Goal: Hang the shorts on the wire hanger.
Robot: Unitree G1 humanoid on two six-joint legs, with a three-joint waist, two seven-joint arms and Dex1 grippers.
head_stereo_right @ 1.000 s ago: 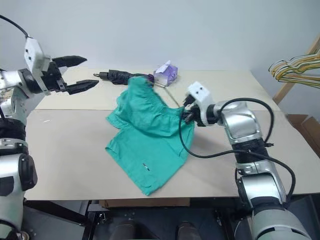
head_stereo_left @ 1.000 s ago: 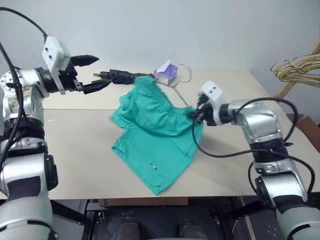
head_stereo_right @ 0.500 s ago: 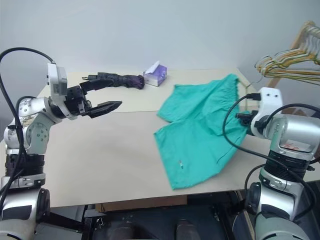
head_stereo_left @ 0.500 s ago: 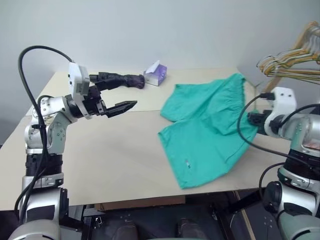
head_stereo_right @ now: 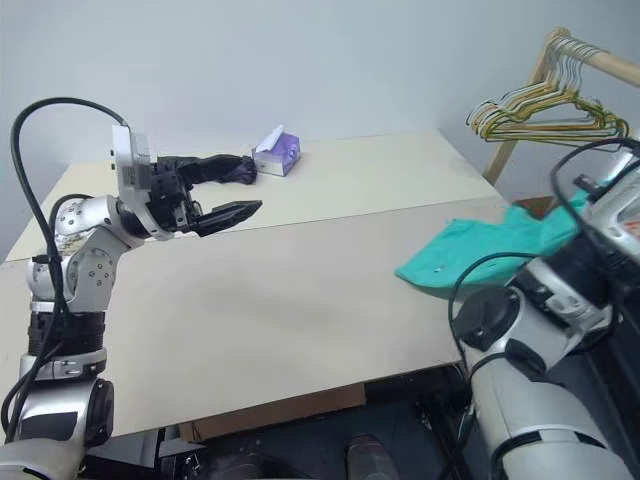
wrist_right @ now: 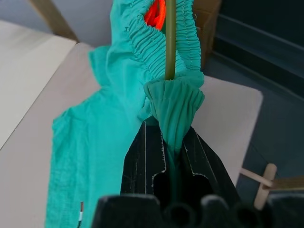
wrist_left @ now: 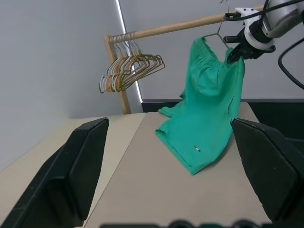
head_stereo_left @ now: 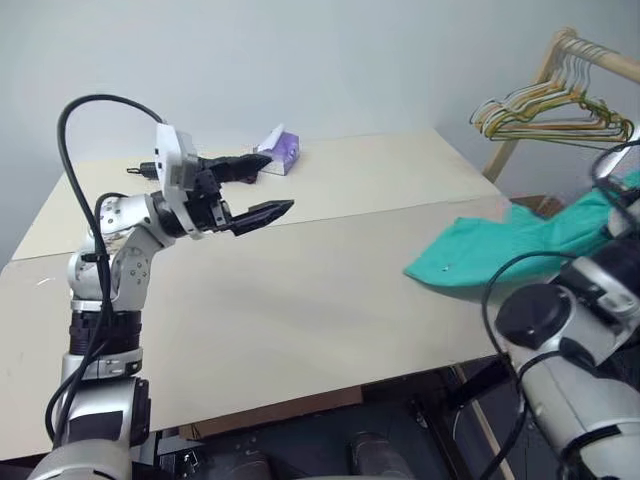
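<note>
Right gripper: clamped on the shorts' gathered waistband, with the wire hanger.
Shorts: raised at the table's 3 o'clock edge, lower hem trailing on the tabletop.
Left gripper: fingers spread, holding nothing, over the table's 10 o'clock area.

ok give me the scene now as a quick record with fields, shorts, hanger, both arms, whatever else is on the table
shorts: teal-green fabric shorts, waistband lifted, leg ends trailing on the beige table at its right edge
wire hanger: thin metal wire hanger, hook showing above the waistband
right gripper: fingers shut on the gathered waistband, up beside the wooden rail
left gripper: fingers open, holding nothing, above the table
other hangers: bunch of yellow and striped hangers on the rail
far edge of table: dark folded umbrella, small purple and white box
</note>
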